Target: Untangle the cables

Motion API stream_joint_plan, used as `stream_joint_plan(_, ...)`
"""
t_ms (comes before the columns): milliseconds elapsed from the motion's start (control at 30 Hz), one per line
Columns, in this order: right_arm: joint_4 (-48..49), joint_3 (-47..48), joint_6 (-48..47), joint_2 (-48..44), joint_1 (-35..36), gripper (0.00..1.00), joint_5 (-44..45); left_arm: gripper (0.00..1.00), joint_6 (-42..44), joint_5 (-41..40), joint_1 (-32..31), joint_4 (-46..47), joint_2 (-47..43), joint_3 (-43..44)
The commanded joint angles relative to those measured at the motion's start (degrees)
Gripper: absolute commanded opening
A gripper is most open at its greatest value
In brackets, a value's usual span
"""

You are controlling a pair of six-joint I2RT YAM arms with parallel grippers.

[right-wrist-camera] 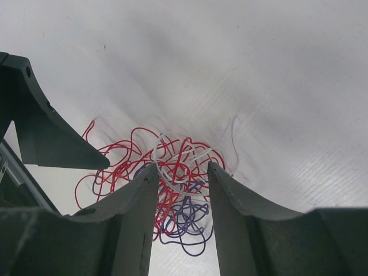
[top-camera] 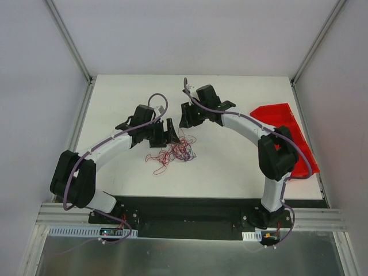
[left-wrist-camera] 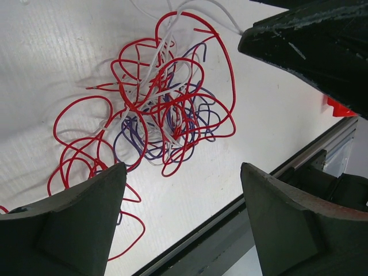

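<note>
The cables [top-camera: 175, 150] lie as a loose tangle of thin red, purple and white wires on the white table, with red loops trailing to the left. In the left wrist view the tangle [left-wrist-camera: 161, 109] lies beyond my left gripper [left-wrist-camera: 183, 167], which is open and empty. My left gripper [top-camera: 169, 135] hovers at the tangle's far edge. My right gripper [top-camera: 187, 118] is just beyond the tangle. In the right wrist view it [right-wrist-camera: 181, 167] is open, and the tangle [right-wrist-camera: 184, 172] shows in the gap between its fingers. I cannot tell whether they touch the wires.
An open red bin stands at the table's right side, under the right arm. The table's dark front rail [left-wrist-camera: 230, 230] runs well away from the left gripper. The two grippers are close together; the right one's finger [left-wrist-camera: 310, 46] shows in the left wrist view.
</note>
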Motion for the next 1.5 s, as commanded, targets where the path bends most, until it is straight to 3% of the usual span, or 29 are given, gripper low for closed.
stream_joint_plan(0, -0.8, 2.2, -1.7, 0.2, 0.2, 0.43, -4.6, 0.80, 0.7, -1.4, -0.5, 0.5, -4.0, -1.5)
stream_joint_plan(200, 0.5, 1.1, -0.7, 0.8, 0.2, 0.37, -6.5, 0.89, 0.8, -2.0, -0.5, 0.5, -6.6, -2.5)
stream_joint_plan(433, 1.1, 0.6, -1.1, 1.4, 0.2, 0.29, -7.1, 0.90, 0.3, -3.2, -0.5, 0.6, -7.3, -1.1)
stream_joint_plan(567, -1.3, 2.0, -1.3, 1.3, 0.1, 0.02, -6.2, 0.90, -0.4, -3.5, -0.5, 0.6, -7.1, -0.6)
stream_joint_plan(600, -1.3, 1.4, -0.7, 0.3, 0.2, 0.01, -5.7, 0.91, -0.5, -3.4, -0.5, 0.6, -6.9, -0.5)
stream_joint_plan(800, -1.4, -2.7, 3.9, -7.3, 0.0, 0.01, -6.4, 0.99, -0.6, -3.1, -0.5, 2.2, -0.9, 3.7)
stream_joint_plan(1067, 4.1, -8.1, 18.5, -15.6, -2.7, 0.01, -15.3, 0.99, -0.4, -5.8, -1.2, 3.2, 12.7, 12.4)
stream_joint_plan(1167, 4.8, -8.1, 21.7, -20.7, -3.7, 0.01, -16.1, 0.95, -1.4, -8.4, -1.5, 3.6, 18.3, 12.6)
stream_joint_plan(1333, 0.3, 1.8, 22.8, -28.8, -5.3, 0.01, -17.1, 0.90, -2.5, -11.2, -1.5, 3.8, 22.4, 10.3)
stream_joint_plan(1467, -8.8, 19.1, 18.3, -32.1, -6.8, 0.01, -13.1, 0.90, -1.6, -16.7, -1.2, 4.0, 20.3, 6.8)
